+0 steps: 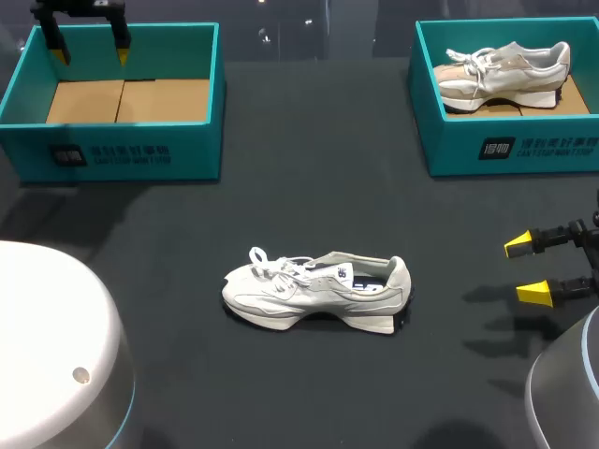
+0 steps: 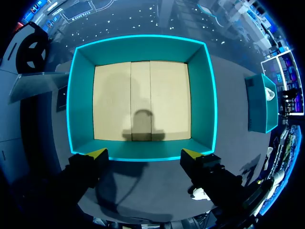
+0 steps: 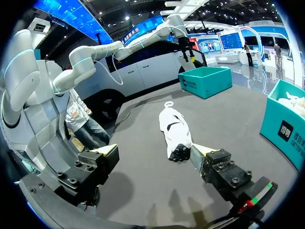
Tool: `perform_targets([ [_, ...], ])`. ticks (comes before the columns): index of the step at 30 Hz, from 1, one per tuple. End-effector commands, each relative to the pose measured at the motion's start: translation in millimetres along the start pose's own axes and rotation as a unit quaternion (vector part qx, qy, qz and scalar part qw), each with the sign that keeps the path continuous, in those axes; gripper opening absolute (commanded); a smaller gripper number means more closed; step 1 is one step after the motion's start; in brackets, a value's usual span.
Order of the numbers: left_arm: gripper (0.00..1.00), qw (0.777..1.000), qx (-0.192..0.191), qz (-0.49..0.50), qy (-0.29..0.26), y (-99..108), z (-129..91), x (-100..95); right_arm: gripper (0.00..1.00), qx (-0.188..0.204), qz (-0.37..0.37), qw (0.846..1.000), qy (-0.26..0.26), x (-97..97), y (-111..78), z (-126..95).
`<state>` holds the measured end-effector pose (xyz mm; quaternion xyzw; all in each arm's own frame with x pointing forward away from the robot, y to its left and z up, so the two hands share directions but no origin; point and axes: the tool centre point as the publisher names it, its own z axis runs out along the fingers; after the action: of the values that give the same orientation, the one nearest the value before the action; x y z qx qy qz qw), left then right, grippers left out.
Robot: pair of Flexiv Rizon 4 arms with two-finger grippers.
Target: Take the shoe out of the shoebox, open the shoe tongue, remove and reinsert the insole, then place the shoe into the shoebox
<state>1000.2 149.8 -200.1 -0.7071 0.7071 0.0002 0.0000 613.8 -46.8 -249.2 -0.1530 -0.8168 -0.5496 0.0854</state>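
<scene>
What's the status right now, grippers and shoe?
Left gripper open, above the empty left shoebox. Right gripper open, apart from the shoe. Shoe on its sole, mid-table. Nothing between right gripper and shoe.
</scene>
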Motion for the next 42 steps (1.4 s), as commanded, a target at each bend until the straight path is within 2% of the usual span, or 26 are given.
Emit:
perform_targets([
  [1,1.00,1.000,0.000,0.000,0.000,0,0,-0.1,1.00,-0.004,-0.009,1.000,0.003,-4.7,6.3,2],
  [24,1.00,1.000,0.000,0.000,0.000,0,0,-0.1,1.00,-0.004,-0.009,1.000,0.003,-4.7,6.3,2],
  [26,1.00,1.000,0.000,0.000,0.000,0,0,-0.1,1.00,-0.003,-0.035,0.999,-0.009,-8.8,2.4,7],
  [28,1.00,1.000,0.000,0.000,0.000,0,0,-0.1,1.00,-0.031,-0.065,0.997,-0.011,-11.0,-1.6,10],
  [31,1.00,1.000,0.000,0.000,0.000,0,0,-0.1,1.00,-0.052,-0.094,0.994,-0.007,-15.8,-8.4,16],
  [37,1.00,1.000,0.000,0.000,0.000,0,0,-0.1,1.00,-0.076,-0.117,0.990,0.003,-31.9,-22.9,26],
  [42,1.00,1.000,0.000,0.000,0.000,0,0,-0.1,1.00,-0.057,-0.132,0.990,-0.008,-41.4,-30.5,34],
])
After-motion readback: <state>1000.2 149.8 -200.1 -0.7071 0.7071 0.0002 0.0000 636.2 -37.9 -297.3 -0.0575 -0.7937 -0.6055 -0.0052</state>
